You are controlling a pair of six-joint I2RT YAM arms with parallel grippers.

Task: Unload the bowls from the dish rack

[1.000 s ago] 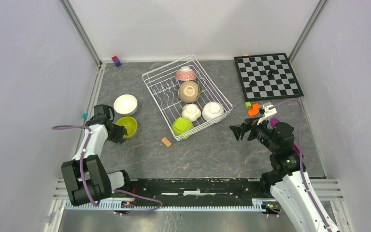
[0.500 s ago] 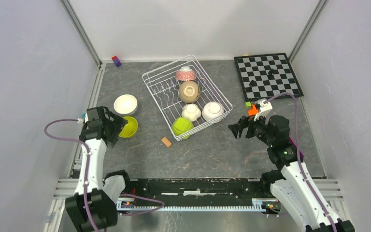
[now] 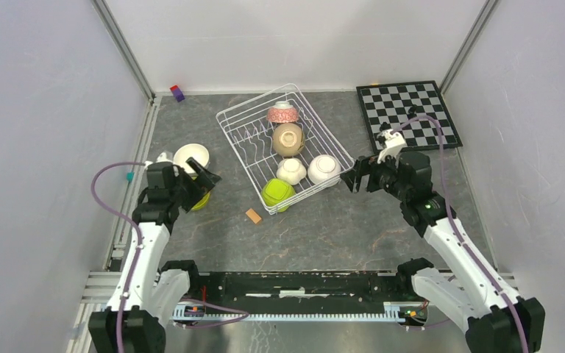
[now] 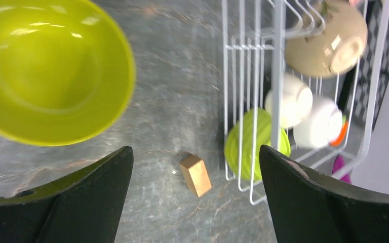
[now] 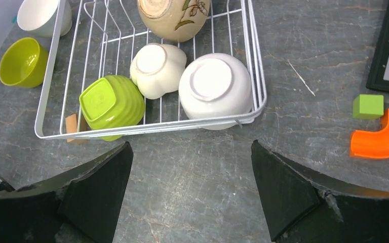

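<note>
The white wire dish rack (image 3: 224,121) holds a patterned bowl (image 3: 282,112), a tan bowl (image 3: 288,139), two white bowls (image 3: 291,170) (image 3: 324,168) and a lime green bowl (image 3: 276,193), all upside down or on edge. Left of the rack, a white bowl (image 3: 190,158) and a lime green bowl (image 4: 45,71) stand upright on the table. My left gripper (image 4: 196,152) hangs open and empty just right of that green bowl. My right gripper (image 5: 191,144) is open and empty, just outside the rack's near rim (image 5: 152,129), facing the white round bowl (image 5: 215,88).
A small wooden block (image 3: 253,215) lies by the rack's near corner. A chessboard (image 3: 408,114) sits at the back right. An orange curved piece (image 5: 382,136) and a green cube (image 5: 368,106) lie right of the rack. Side walls stand close.
My left gripper opened, let go of the lime green bowl on the table and swung toward the rack. My right gripper moved forward and left to the rack's near right corner.
</note>
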